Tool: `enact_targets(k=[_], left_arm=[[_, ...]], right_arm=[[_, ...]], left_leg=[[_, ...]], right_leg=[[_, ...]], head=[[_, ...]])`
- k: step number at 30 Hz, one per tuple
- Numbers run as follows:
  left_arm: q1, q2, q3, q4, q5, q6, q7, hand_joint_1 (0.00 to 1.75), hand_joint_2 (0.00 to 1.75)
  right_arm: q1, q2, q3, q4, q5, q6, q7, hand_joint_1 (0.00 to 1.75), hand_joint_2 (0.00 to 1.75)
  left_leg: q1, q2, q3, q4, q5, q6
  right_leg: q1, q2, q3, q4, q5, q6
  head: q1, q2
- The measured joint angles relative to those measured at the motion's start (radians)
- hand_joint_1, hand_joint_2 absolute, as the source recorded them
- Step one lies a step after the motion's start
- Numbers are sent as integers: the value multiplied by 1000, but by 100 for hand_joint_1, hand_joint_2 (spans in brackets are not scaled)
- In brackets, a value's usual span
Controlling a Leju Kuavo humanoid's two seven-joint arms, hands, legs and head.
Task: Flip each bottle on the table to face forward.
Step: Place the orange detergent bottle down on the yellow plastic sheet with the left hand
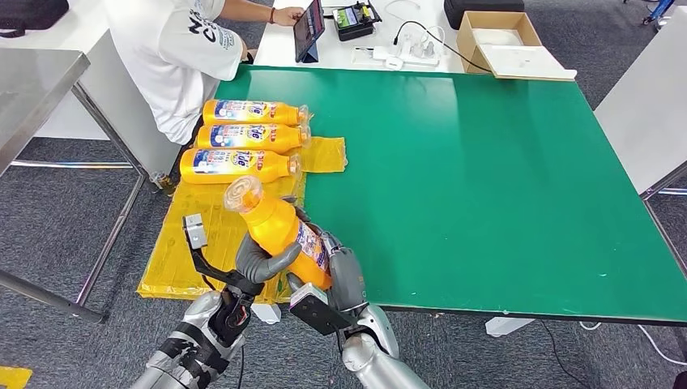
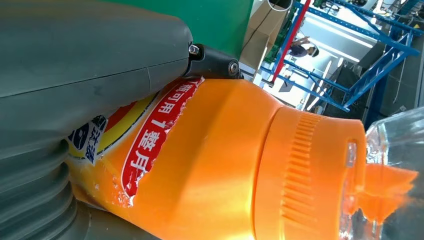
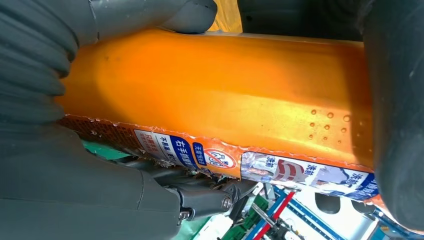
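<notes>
An orange bottle (image 1: 279, 231) with a clear cap is lifted above the table's near left corner, tilted with its cap up and away from me. Both hands hold it: my left hand (image 1: 263, 261) wraps its middle from the left, my right hand (image 1: 340, 271) grips it from the right. The left wrist view shows the bottle's (image 2: 225, 165) orange collar and a torn red label under my thumb (image 2: 90, 55). Its back label (image 3: 200, 152) faces the right wrist camera. Three more orange bottles (image 1: 251, 112) (image 1: 251, 137) (image 1: 235, 164) lie side by side, labels up, on a yellow sheet (image 1: 324, 154).
The green table (image 1: 486, 178) stretches to the right. A person in a white shirt (image 1: 174, 49) sits at the far left corner with a tablet (image 1: 309, 31). A cardboard box (image 1: 498, 40) and a power strip (image 1: 405, 57) lie beyond the far edge.
</notes>
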Motion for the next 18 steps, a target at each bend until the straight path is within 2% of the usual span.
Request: enact_targets(k=[6, 7, 8, 10, 11, 12, 18], left_arm=[[-5, 1, 0, 13, 10, -2, 2, 175, 175], [-6, 1, 0, 15, 12, -2, 2, 175, 175], [-6, 2, 0, 17, 14, -2, 2, 175, 175], [-7, 2, 0, 20, 17, -2, 2, 175, 175], [-8, 2, 0, 21, 18, -1, 2, 175, 175], [-9, 2, 0, 22, 19, 0, 2, 175, 175], [-9, 3, 0, 21, 3, 35, 3, 175, 175]], right_arm=[[-4, 4, 7, 13, 3, -17, 14, 175, 175], [-5, 4, 8, 15, 4, -18, 16, 155, 175], [-6, 5, 9, 18, 4, -20, 18, 112, 175], [-8, 6, 10, 23, 4, -23, 20, 24, 87], [-9, 6, 10, 26, 3, -25, 21, 0, 44], [-9, 7, 11, 29, 1, -28, 22, 0, 0], [-10, 7, 8, 33, -64, 4, 16, 0, 0]], left_leg=[[0, 0, 0, 0, 0, 0], [0, 0, 0, 0, 0, 0], [0, 0, 0, 0, 0, 0], [0, 0, 0, 0, 0, 0], [0, 0, 0, 0, 0, 0], [0, 0, 0, 0, 0, 0], [0, 0, 0, 0, 0, 0]], right_leg=[[0, 0, 0, 0, 0, 0], [0, 0, 0, 0, 0, 0], [0, 0, 0, 0, 0, 0], [0, 0, 0, 0, 0, 0], [0, 0, 0, 0, 0, 0], [0, 0, 0, 0, 0, 0], [0, 0, 0, 0, 0, 0]], head=[[0, 0], [0, 0], [0, 0], [0, 0], [0, 0], [0, 0], [0, 0]])
